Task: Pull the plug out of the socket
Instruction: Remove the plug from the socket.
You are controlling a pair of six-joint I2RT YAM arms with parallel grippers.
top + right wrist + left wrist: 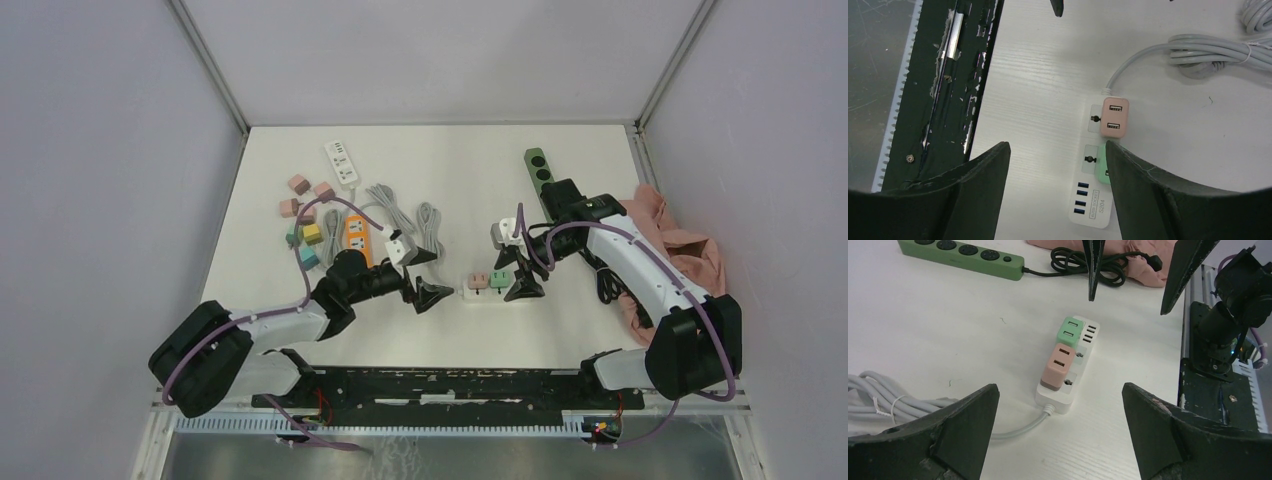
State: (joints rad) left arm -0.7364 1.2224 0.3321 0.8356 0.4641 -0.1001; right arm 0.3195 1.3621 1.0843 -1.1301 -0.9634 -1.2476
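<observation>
A white socket strip (487, 293) lies mid-table with a pink plug (478, 280) and a green plug (499, 279) pushed into it. My left gripper (432, 293) hovers open just left of the strip's cable end. In the left wrist view the socket strip (1090, 338), pink plug (1058, 365) and green plug (1069, 330) lie ahead of the left gripper (1059, 390), untouched. My right gripper (522, 288) stands open at the strip's other end. In the right wrist view the right gripper (1057, 146) straddles the socket strip (1093, 205). One finger overlaps the green plug (1101, 167), and the pink plug (1114, 116) lies beyond.
A green power strip (538, 165) with a black coiled cable, and a pink cloth (680, 240), lie at the right. On the left are a white strip (341, 160), an orange strip (357, 235), several coloured adapter cubes (305, 210) and grey cable bundles (400, 215). A black rail (440, 385) borders the near edge.
</observation>
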